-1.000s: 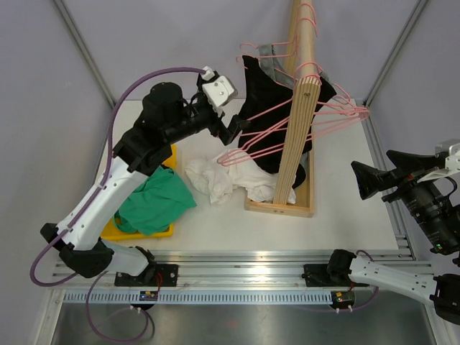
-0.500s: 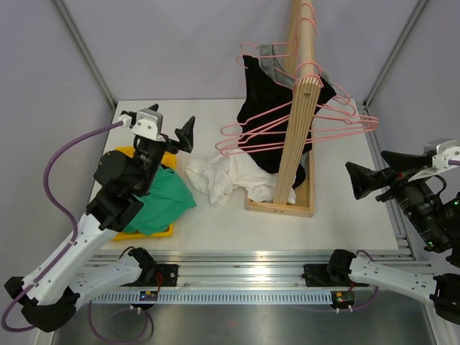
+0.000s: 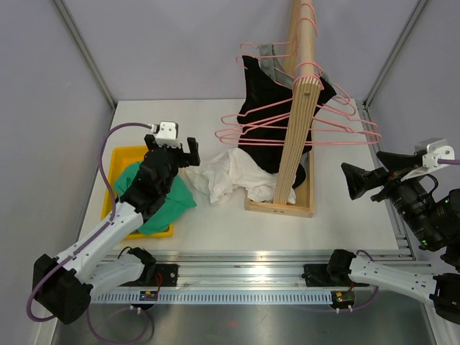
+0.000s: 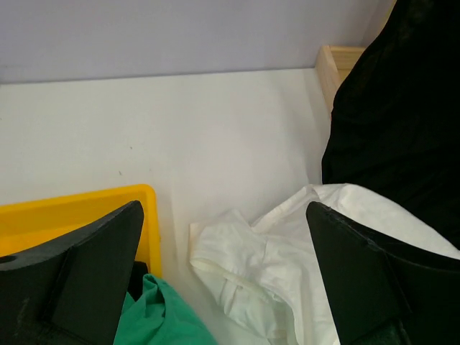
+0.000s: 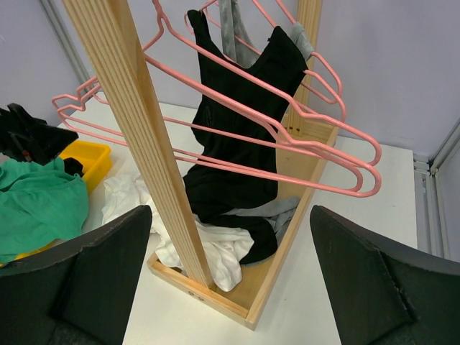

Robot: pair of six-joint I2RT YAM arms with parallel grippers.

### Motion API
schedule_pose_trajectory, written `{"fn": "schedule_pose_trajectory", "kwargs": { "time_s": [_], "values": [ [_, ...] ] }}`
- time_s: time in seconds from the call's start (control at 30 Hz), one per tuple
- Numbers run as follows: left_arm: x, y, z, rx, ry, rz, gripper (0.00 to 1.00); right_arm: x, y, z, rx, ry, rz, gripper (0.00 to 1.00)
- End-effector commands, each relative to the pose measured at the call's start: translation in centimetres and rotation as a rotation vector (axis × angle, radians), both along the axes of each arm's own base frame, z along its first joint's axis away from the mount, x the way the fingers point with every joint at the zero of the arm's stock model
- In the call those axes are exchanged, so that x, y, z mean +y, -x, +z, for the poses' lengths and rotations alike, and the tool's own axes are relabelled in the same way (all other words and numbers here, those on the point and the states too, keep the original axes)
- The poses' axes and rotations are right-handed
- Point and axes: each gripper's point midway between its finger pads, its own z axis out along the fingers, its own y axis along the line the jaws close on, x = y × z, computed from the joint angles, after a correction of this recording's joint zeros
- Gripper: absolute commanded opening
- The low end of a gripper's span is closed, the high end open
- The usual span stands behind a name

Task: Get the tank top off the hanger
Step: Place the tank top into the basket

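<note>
Since both arms are free, I judge the step in hand to be the reach-in for the next garment, so notes go left to right.

Left end effector point(image 3: 178, 149) hangs well above the far-left tabletop point(image 3: 215, 223), jaws wide, nothing between them. Under it is the yellow bin point(image 3: 115, 162) with the green garment point(image 3: 162, 198) spilling over its right rim. Just right of that, the white garment point(image 3: 223, 176) lies crumpled on the tabletop against the base of the wooden rack point(image 3: 295, 129).

The black tank top point(image 3: 262, 93) is on a pink hanger point(image 5: 375, 167) on the rack, far and right of centre, its lower part sagging into the rack base. A grey garment point(image 5: 230, 29) hangs behind it. Right end effector point(image 3: 350, 182) sits at the right edge, jaws wide, empty, aimed at the rack.

To do it well, I'd:
- pinch one strap of the black top near the shoulder, not the hem
- slide it off that hanger tip first, then the other
- steady the hanger with the right arm, since it looks free to swing
- come in beside the empty hangers so the wires don't snag

Counts:
- end effectors: two
- yellow bin: one
- green garment: one
- white garment: one
- wooden rack: one
- black tank top: one
- grey garment: one
- pink hangers: at least four; the overlap blocks an exact count
</note>
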Motion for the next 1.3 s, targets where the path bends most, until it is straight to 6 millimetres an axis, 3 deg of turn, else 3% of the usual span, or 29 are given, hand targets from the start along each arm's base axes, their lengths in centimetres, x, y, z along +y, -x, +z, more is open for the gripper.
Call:
{"fn": "schedule_pose_trajectory", "kwargs": {
  "time_s": [0.0,0.03,0.1,0.17,0.23,0.27,0.43,0.5,0.83,0.97,1.03,1.13,1.17,1.2,1.27],
  "values": [
    [-1.1,-0.4,1.7,-0.083,0.153,-0.056,0.99,0.1,-0.2,0.5,-0.008,-0.028,-0.009,0.99],
    [-1.9,-0.4,0.1,-0.059,0.139,-0.101,0.99,0.1,-0.2,0.4,-0.008,-0.028,-0.009,1.0],
    [-3.3,-0.3,-0.4,-0.075,0.136,-0.176,0.99,0.2,-0.3,0.2,-0.008,-0.028,-0.009,0.99],
    [-5.3,-0.4,-2.6,-0.031,0.114,-0.277,0.99,0.4,-0.3,0.1,-0.006,-0.024,-0.008,0.99],
    [-7.3,-0.1,-3.4,-0.024,0.105,-0.385,0.99,0.4,-0.4,0.1,-0.004,-0.02,-0.009,0.99],
    [-8.2,-0.4,-5.1,0.016,0.089,-0.421,0.99,0.6,-0.4,0.1,-0.001,-0.017,-0.009,0.99],
    [-11.2,-0.6,-9.5,0.116,0.069,-0.563,0.99,0.4,-0.4,0.2,-0.001,-0.02,-0.012,0.99],
    [-11.6,-0.8,-11.6,0.15,0.066,-0.576,0.99,0.3,-0.4,0.1,0.0,-0.017,-0.02,1.0],
    [-13.3,-1.1,-18.1,0.289,-0.002,-0.592,0.99,-0.2,-0.3,0.2,0.0,-0.014,-0.031,0.99],
    [-12.8,-0.2,-21.8,0.419,-0.153,-0.526,0.99,-0.3,-0.3,0.3,-0.004,-0.016,-0.033,0.99],
    [-12.3,-0.1,-22.8,0.445,-0.199,-0.485,0.99,-0.2,-0.4,0.3,-0.007,-0.015,-0.031,1.0],
    [-10.7,0.4,-24.6,0.508,-0.246,-0.424,0.89,-0.2,-0.3,0.2,-0.009,-0.018,-0.03,0.99],
    [-10.4,0.6,-25.0,0.52,-0.253,-0.419,0.72,-0.2,-0.3,0.2,-0.01,-0.021,-0.03,0.99],
    [-10.1,0.6,-25.2,0.526,-0.26,-0.405,0.45,-0.4,-0.3,0.2,-0.011,-0.024,-0.033,1.0],
    [-9.7,0.7,-25.4,0.542,-0.27,-0.391,0.18,-0.5,-0.2,0.2,-0.013,-0.026,-0.036,1.0]
  ]
}}
